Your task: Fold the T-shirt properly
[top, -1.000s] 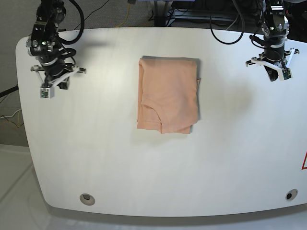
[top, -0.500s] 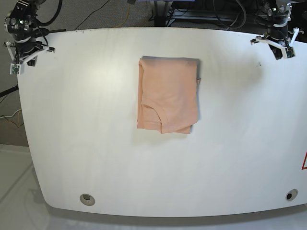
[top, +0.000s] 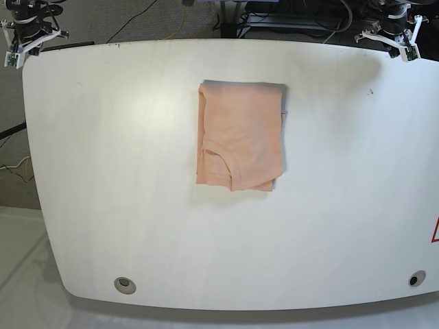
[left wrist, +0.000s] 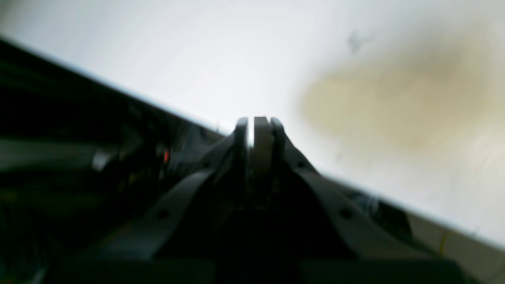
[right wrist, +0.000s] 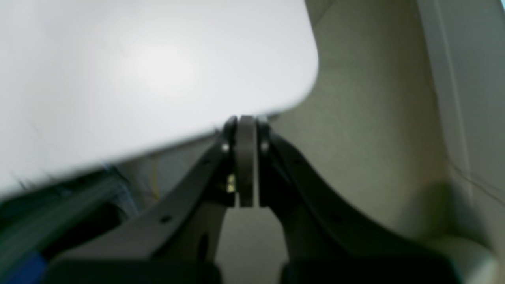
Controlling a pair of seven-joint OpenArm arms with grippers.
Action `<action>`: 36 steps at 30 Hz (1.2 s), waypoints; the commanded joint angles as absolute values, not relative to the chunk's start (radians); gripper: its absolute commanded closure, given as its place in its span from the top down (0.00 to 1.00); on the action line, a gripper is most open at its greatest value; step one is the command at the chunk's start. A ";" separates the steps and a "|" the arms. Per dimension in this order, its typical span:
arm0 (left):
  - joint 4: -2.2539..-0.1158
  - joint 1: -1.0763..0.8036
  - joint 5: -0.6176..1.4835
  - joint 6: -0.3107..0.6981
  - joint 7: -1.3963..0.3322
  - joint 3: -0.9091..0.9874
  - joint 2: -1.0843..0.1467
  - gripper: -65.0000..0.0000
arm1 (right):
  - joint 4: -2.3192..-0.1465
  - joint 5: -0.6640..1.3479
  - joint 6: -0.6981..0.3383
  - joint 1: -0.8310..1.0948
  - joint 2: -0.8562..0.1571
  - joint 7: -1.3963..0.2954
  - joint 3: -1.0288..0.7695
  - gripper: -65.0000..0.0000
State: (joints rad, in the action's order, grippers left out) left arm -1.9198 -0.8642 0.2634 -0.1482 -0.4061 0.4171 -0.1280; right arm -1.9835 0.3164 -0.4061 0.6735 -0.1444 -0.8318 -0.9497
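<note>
R gripper point(top: 26, 38) is sitting at the far top-left corner of the base view, just off the table point(top: 123, 205) corner, well apart from the shirt. In its wrist cam the R gripper point(right wrist: 246, 130) is showing both fingers point(right wrist: 230, 136) pressed together w/ nothing between them, pointing past the rounded table edge point(right wrist: 158, 79) toward the floor beyond.

The T-shirt point(top: 240, 136) is lying folded into a compact upright rectangle, centre-top of the table, flat on the surface, neckline curve showing near its lower left, a bit of under-layer peeking out along its right edge. Nothing is touching it.

Two small round holes are sitting near the table's front edge, one lower left point(top: 123, 284), one lower right point(top: 414, 279).

L gripper point(top: 388, 33) is hanging at the top-right corner, over the table's back edge, also well apart from the shirt. Its wrist cam is blurry, but the L gripper point(left wrist: 258, 128) fingers point(left wrist: 240, 132) are looking closed on each other, holding nothing; a smeared tan patch point(left wrist: 394, 98) there is just on the tabletop, not the shirt
</note>
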 commanded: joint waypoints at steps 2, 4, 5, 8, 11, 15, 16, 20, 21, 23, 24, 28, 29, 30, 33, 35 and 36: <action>-1.931 -0.875 0.262 -0.151 -0.426 0.412 -0.134 0.00 | -1.982 0.213 -0.440 0.707 -0.097 -0.766 -0.961 0.01; -1.928 -0.878 0.260 -0.151 -0.429 0.390 -0.134 0.00 | -1.963 0.140 -0.476 0.710 -0.053 -0.734 -0.961 0.01; -1.923 -0.881 0.259 -0.151 -0.429 0.383 -0.134 0.00 | -1.957 0.111 -0.493 0.707 -0.039 -0.725 -0.961 0.01; -1.911 -0.900 0.259 -0.151 -0.427 0.358 -0.133 0.00 | -1.920 -0.004 -0.565 0.704 0.016 -0.673 -0.961 0.01; -1.903 -0.906 0.255 -0.151 -0.427 0.320 -0.117 0.00 | -1.862 -0.091 -0.621 0.696 0.068 -0.598 -0.964 0.01; -1.879 -0.918 0.255 -0.151 -0.426 0.283 -0.107 0.00 | -1.774 -0.170 -0.671 0.668 0.119 -0.504 -1.015 0.01; -1.868 -0.923 0.255 -0.151 -0.424 0.271 -0.107 0.00 | -1.741 -0.193 -0.693 0.659 0.134 -0.475 -1.033 0.01; -1.828 -0.928 0.254 -0.151 -0.404 0.236 -0.107 0.00 | -1.647 -0.257 -0.698 0.624 0.151 -0.406 -1.087 0.01; -1.811 -0.931 0.245 -0.151 -0.384 0.223 -0.107 0.00 | -1.613 -0.278 -0.698 0.611 0.154 -0.387 -1.109 0.01; -1.788 -0.941 0.216 -0.151 -0.349 0.203 -0.105 0.00 | -1.566 -0.303 -0.698 0.596 0.154 -0.361 -1.141 0.01; -1.776 -0.947 0.191 -0.151 -0.325 0.185 -0.105 0.00 | -1.535 -0.317 -0.698 0.588 0.154 -0.340 -1.161 0.01; -1.730 -0.963 0.122 -0.153 -0.255 0.119 -0.094 0.00 | -1.446 -0.363 -0.698 0.558 0.154 -0.272 -1.230 0.01; -1.719 -0.966 0.111 -0.153 -0.245 0.108 -0.088 0.00 | -1.426 -0.374 -0.698 0.553 0.154 -0.259 -1.244 0.01; -1.705 -0.969 0.094 -0.153 -0.231 0.099 -0.084 0.00 | -1.400 -0.389 -0.698 0.545 0.153 -0.237 -1.257 0.01; -1.679 -0.969 0.058 -0.153 -0.213 0.082 -0.076 0.00 | -1.340 -0.421 -0.698 0.529 0.153 -0.183 -1.285 0.01; -1.653 -0.967 0.035 -0.153 -0.205 0.068 -0.068 0.00 | -1.291 -0.450 -0.698 0.521 0.153 -0.140 -1.307 0.01; -1.639 -0.964 0.024 -0.153 -0.205 0.065 -0.064 0.00 | -1.267 -0.466 -0.698 0.516 0.153 -0.122 -1.314 0.01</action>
State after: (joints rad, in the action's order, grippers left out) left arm -1.6512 -0.9508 0.0463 -0.1410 -0.2241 0.0643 -0.0643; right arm -1.3121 -0.4393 -0.6998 0.5156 0.1612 -0.1802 -1.2884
